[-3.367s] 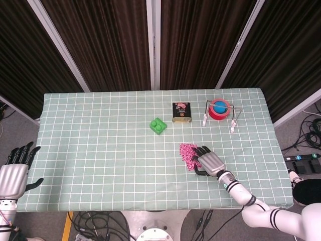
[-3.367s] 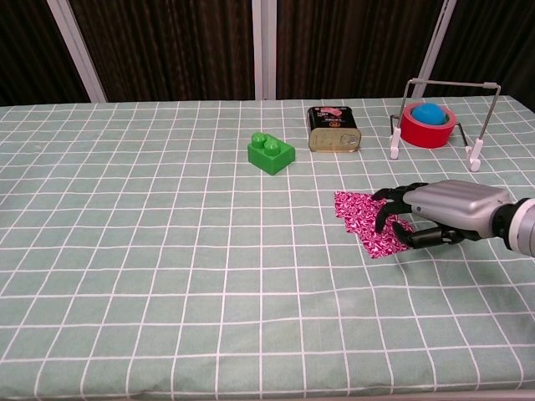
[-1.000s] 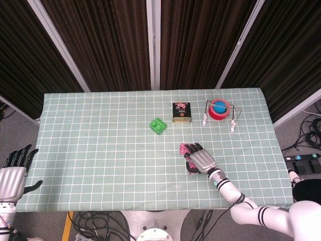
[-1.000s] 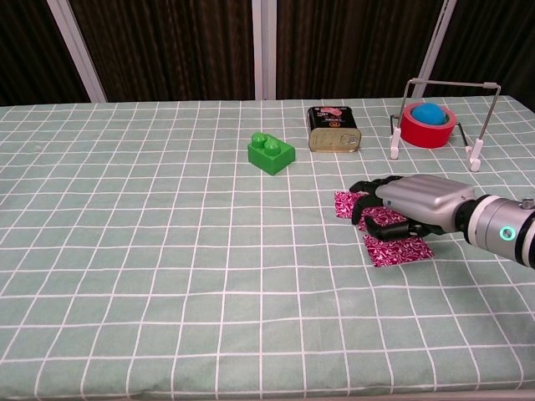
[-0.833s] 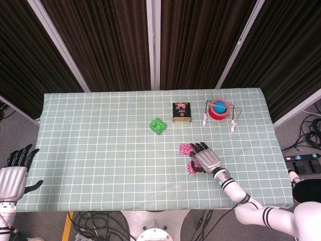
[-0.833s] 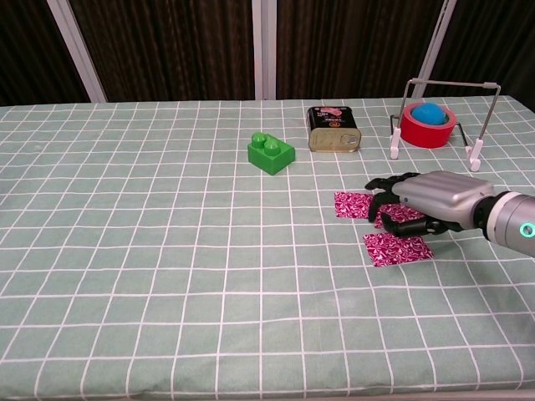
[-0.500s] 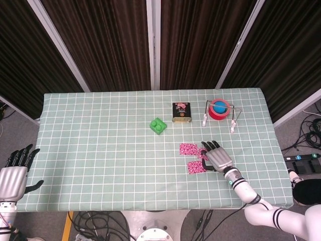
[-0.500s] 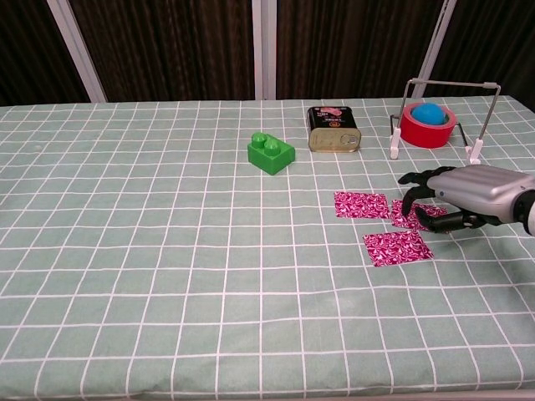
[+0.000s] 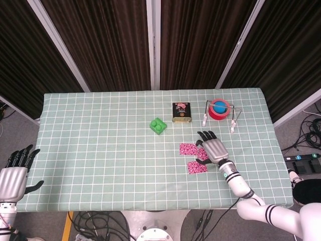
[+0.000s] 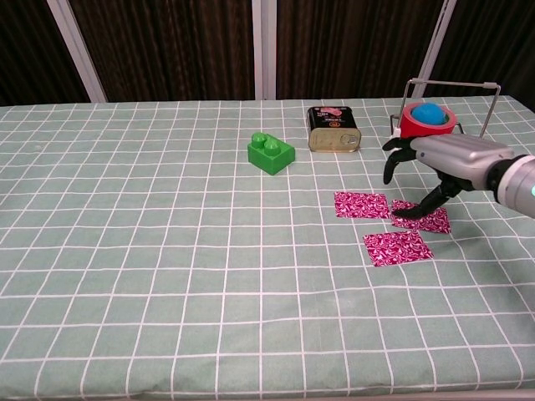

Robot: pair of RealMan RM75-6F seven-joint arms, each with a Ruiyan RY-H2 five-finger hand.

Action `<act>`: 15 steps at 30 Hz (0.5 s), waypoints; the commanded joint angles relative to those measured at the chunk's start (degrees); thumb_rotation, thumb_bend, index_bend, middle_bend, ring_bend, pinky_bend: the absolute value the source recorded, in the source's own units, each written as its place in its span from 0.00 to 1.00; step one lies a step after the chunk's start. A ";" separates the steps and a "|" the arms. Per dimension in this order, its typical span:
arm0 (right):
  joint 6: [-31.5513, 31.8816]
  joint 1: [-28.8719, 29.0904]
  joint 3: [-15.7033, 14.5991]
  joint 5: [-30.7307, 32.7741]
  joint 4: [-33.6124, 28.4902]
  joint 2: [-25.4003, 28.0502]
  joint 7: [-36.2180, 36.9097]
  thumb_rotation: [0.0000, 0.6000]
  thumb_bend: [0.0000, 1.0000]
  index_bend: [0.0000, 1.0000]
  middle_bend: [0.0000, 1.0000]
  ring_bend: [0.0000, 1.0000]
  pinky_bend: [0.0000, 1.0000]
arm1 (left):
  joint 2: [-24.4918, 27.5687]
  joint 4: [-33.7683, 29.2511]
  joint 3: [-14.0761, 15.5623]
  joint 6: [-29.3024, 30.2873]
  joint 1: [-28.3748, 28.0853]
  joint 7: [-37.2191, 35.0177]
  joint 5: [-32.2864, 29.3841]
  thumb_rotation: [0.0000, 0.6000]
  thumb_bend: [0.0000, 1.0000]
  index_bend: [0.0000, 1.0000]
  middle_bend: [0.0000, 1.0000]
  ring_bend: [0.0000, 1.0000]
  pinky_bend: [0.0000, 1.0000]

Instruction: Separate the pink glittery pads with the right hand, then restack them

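Lifted since a moment ago, the right hand (image 10: 447,163) now rides above the counter (image 10: 167,251), its fingers (image 10: 393,163) spread and empty, the thumb tip hovering over the rightmost pink pad (image 10: 422,217). Three pads lie flat and separate: the left pad (image 10: 362,205) just beside that one, the near pad (image 10: 398,247) just in front of both. All sit below and to the left of the palm, long sides running across the counter. Restacking likely starts with the pad under the thumb. The left hand (image 9: 12,173) hangs open off the counter's edge, far away.
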 commanded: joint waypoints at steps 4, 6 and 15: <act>-3.74 3.43 2.89 6.91 7.07 -6.66 -4.40 0.84 0.12 0.35 0.05 0.00 0.00 | -0.09 0.19 0.01 -0.26 0.11 -0.33 -0.45 1.00 0.03 0.18 0.15 0.12 0.13; -4.63 3.98 3.17 8.01 8.37 -7.63 -4.80 0.83 0.12 0.35 0.05 0.00 0.00 | -0.06 0.28 0.01 -0.39 0.14 -0.39 -0.65 1.00 0.03 0.18 0.15 0.12 0.13; -5.63 5.24 3.58 10.29 9.10 -8.75 -6.38 0.83 0.12 0.35 0.05 0.00 0.00 | -0.18 0.74 -0.13 -0.92 -0.07 -0.74 -0.90 1.00 0.03 0.18 0.15 0.12 0.13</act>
